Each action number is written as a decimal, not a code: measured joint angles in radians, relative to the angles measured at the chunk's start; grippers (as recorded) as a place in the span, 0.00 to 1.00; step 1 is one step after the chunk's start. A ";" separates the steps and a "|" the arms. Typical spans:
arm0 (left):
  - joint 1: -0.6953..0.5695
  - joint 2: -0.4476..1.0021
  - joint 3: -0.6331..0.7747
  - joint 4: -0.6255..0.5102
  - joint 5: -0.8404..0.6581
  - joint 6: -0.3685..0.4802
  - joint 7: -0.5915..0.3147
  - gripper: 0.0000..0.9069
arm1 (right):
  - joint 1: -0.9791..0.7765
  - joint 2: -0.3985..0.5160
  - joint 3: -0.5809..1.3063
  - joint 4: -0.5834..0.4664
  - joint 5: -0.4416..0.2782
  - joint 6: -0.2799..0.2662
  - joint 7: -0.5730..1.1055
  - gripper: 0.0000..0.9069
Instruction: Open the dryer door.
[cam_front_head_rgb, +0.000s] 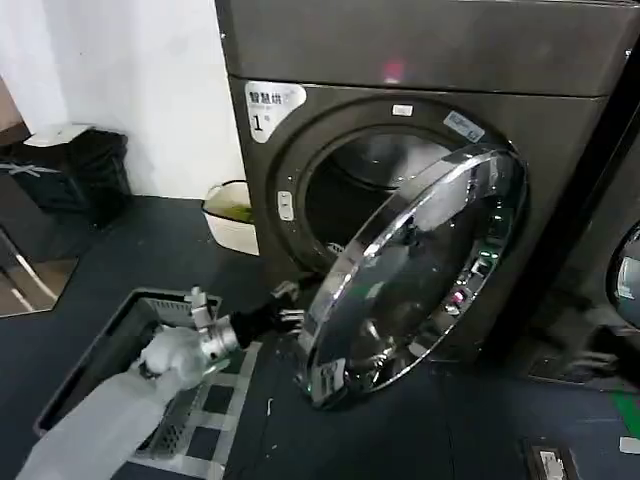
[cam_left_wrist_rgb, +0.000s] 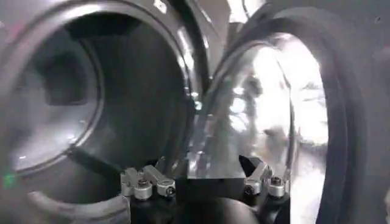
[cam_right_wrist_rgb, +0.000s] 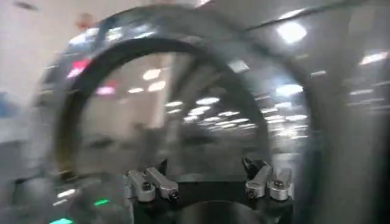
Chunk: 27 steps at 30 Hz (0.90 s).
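Door (cam_front_head_rgb: 420, 270) stood partly swung out from the dryer (cam_front_head_rgb: 560, 140), hinged at its right, with the left gripper (cam_front_head_rgb: 290, 308) spread wide at its free rim, best pushing that edge steadily outward without slipping off.

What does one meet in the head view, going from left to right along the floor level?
Black bin → grey tray → left gripper → dryer door, swung partly open → neighbouring machine.

Dryer (cam_front_head_rgb: 420, 60) top cropped, neighbouring machine (cam_front_head_rgb: 625, 270) cut off, drum interior perhaps indistinct.
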 joint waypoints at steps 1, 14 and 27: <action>-0.013 -0.001 0.018 -0.001 0.000 -0.003 0.008 1.00 | -0.012 0.007 0.036 0.005 0.009 -0.019 0.056 1.00; -0.168 -0.083 0.275 -0.040 0.006 -0.038 0.017 1.00 | -0.095 -0.007 0.295 -0.122 -0.072 -0.049 0.682 1.00; -0.285 -0.229 0.435 0.044 0.012 -0.048 -0.015 1.00 | -0.132 -0.070 0.474 -0.225 -0.091 -0.113 0.827 1.00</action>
